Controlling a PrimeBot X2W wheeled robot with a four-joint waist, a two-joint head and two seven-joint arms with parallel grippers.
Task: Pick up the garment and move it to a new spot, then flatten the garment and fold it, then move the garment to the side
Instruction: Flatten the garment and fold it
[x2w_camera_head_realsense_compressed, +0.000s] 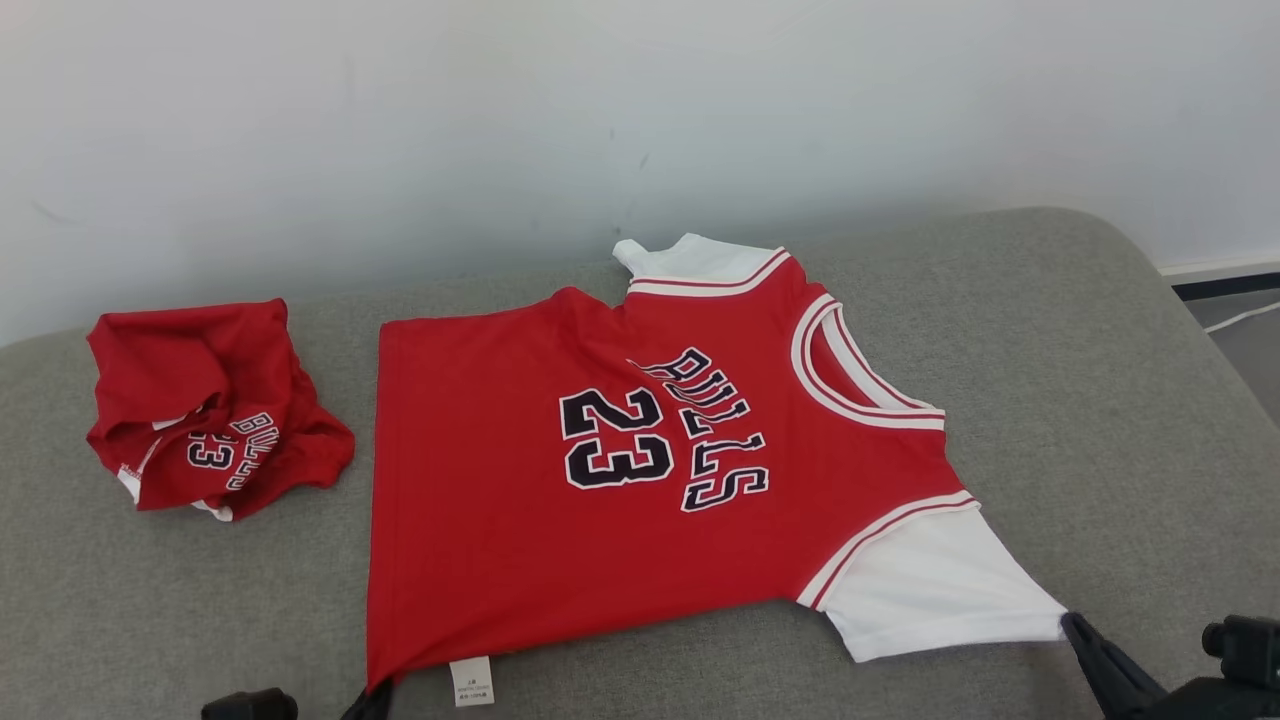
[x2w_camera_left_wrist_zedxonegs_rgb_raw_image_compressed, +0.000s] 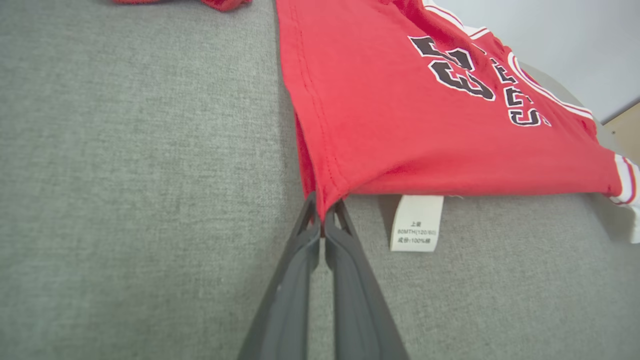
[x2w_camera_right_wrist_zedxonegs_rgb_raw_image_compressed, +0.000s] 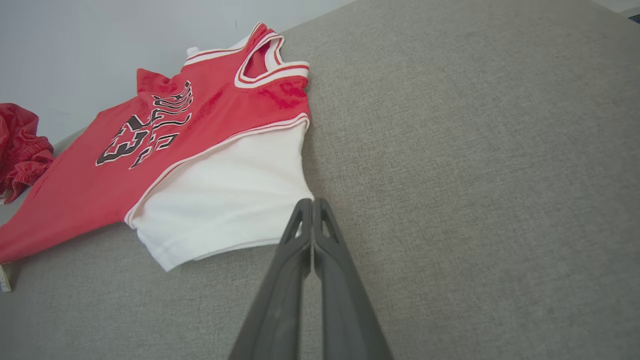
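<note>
The garment (x2w_camera_head_realsense_compressed: 600, 470) is a red jersey with white sleeves. It lies front up across the middle of the head view on the grey cushion (x2w_camera_head_realsense_compressed: 1050, 400), with its collar toward the right of the frame and its hem toward the left. It is spread nearly flat. The far sleeve (x2w_camera_head_realsense_compressed: 700, 262), at the upper centre, sits bunched against the body, and a small rumple runs beside it.

This looks like the flattening step, with the jersey stretched along its near edge.

In the left wrist view the left end effector (x2w_camera_left_wrist_zedxonegs_rgb_raw_image_compressed: 324, 210) is closed tight on the near hem corner (x2w_camera_left_wrist_zedxonegs_rgb_raw_image_compressed: 331, 192), with red cloth pinched between its fingers. A white care label (x2w_camera_left_wrist_zedxonegs_rgb_raw_image_compressed: 416, 222) lies just beside them.

In the right wrist view the right end effector (x2w_camera_right_wrist_zedxonegs_rgb_raw_image_compressed: 312, 205) is also fully closed. Its tips are at the outer corner of the near sleeve (x2w_camera_right_wrist_zedxonegs_rgb_raw_image_compressed: 225, 200). In the head view, at the lower right, that corner is drawn to a point there, so I judge it is gripped.

Next comes either a gentle pull apart to take out the remaining slack, or the first fold. A fold would call for lifting both held corners together and carrying the near edge over toward the far one. The far sleeve probably wants straightening first.

A second red garment (x2w_camera_head_realsense_compressed: 215, 410) lies crumpled at the left of the frame, near the jersey but apart from it.
</note>
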